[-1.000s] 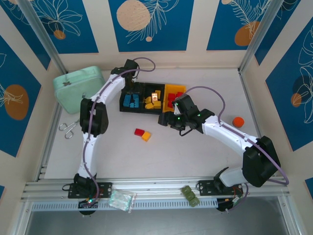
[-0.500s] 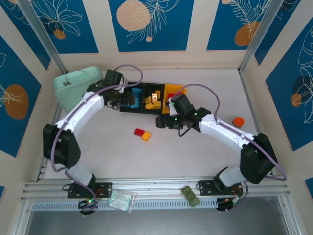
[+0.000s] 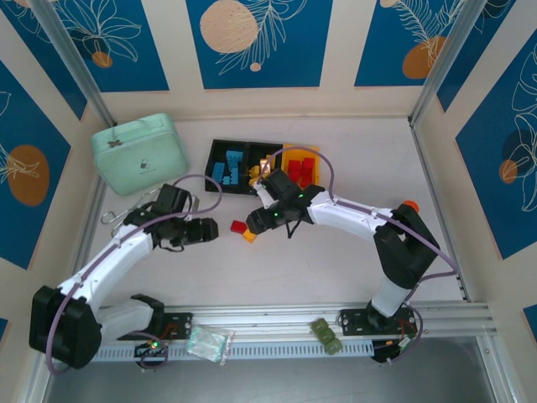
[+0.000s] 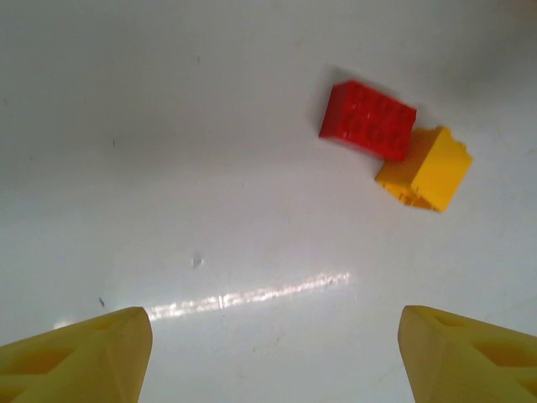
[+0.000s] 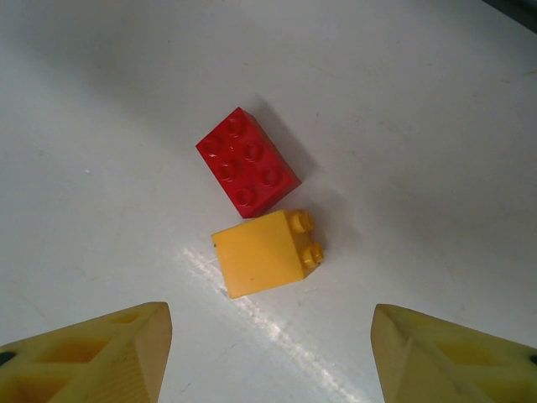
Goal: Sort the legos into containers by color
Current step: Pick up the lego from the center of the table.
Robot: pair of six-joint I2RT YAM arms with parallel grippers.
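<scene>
Two legos are left loose near the middle of the table: a red brick, studs up, and a yellow brick on its side with its studs pointing sideways. They lie corner to edge, touching or very nearly so. The right gripper hangs just above them with its jaws wide and nothing between them. The left gripper sits low over the table on the left-edge side of the pair, also spread wide and empty, and it faces the same two bricks.

The closeness of the bricks is the main risk. A finger coming down between them has almost no room, so it may land on a brick, push the neighbour aside, or clamp both colours at once. The tipped yellow brick offers smooth faces and an uneven studded side, so a skewed grip could make it twist or pop out.

Both arms aim at one spot. If they close in together, the fingers or wrists may collide.

At the far edge, the yellow bin holds red bricks, while the yellow ones sit in the middle black bin. Matching a brick to the bin's colour would therefore put it in the wrong place.
</scene>
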